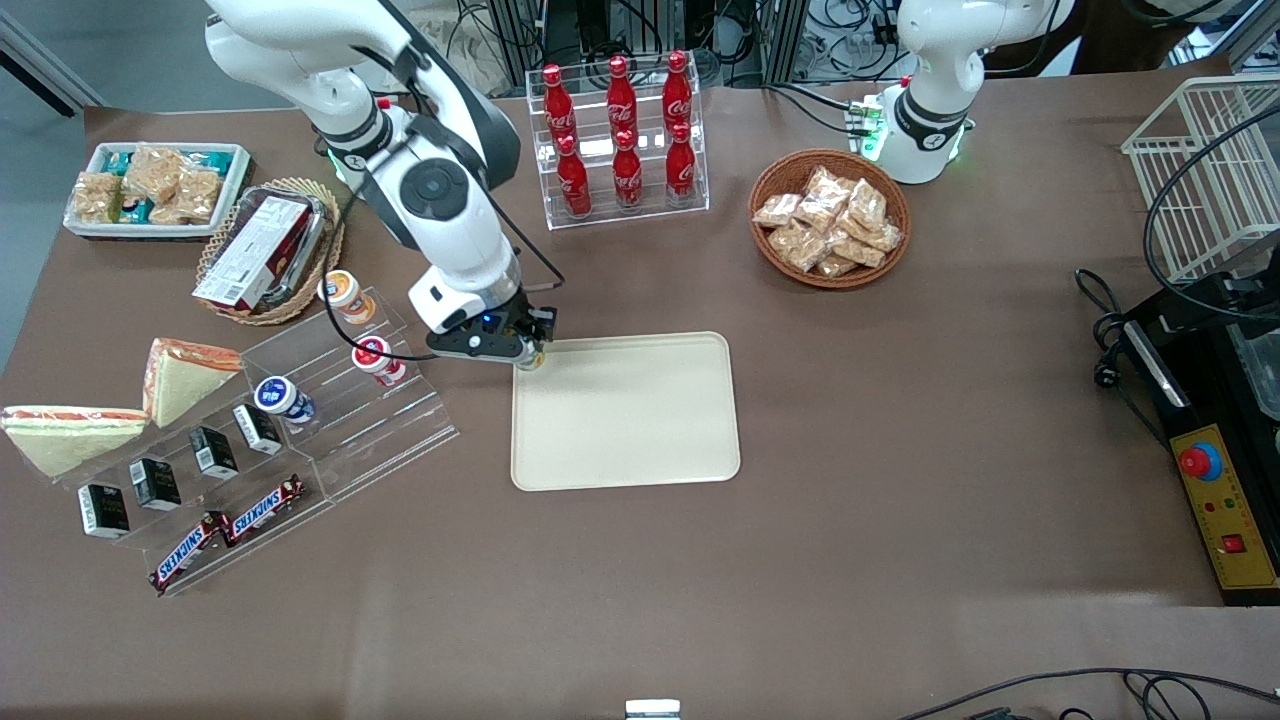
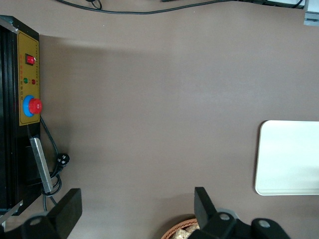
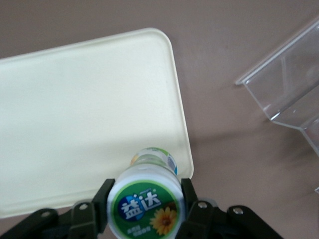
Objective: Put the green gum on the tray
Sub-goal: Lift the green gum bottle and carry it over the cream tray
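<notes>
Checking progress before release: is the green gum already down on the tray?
Not yet: the green gum is clamped in the end effector, held above a corner of the tray.

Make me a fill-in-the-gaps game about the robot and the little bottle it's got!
1. The pincer is shut on the ____ gum.
2. The gum hangs over a corner of the cream ____, which has nothing on it.
3. The label on the gum's lid shows a yellow ____.
4. On the clear stand sit bottles with orange, red and ____ lids.

Missing words: green; tray; flower; blue
</notes>
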You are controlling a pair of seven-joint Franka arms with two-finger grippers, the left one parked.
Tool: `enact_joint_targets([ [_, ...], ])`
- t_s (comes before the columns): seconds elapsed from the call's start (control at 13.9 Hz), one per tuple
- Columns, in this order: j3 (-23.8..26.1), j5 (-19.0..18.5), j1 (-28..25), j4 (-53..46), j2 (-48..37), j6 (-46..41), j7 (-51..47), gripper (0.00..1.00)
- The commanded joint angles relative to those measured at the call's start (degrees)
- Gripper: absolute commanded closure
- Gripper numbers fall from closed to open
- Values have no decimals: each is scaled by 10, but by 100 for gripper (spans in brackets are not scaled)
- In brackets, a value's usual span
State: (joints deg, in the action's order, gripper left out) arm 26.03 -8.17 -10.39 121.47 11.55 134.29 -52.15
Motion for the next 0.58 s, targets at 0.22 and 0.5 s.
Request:
enact_joint_targets([
  [0.22, -1, -96, -13, 5, 94, 99, -109, 64],
  [0.5, -3, -195, -11, 3, 129, 121, -174, 53],
])
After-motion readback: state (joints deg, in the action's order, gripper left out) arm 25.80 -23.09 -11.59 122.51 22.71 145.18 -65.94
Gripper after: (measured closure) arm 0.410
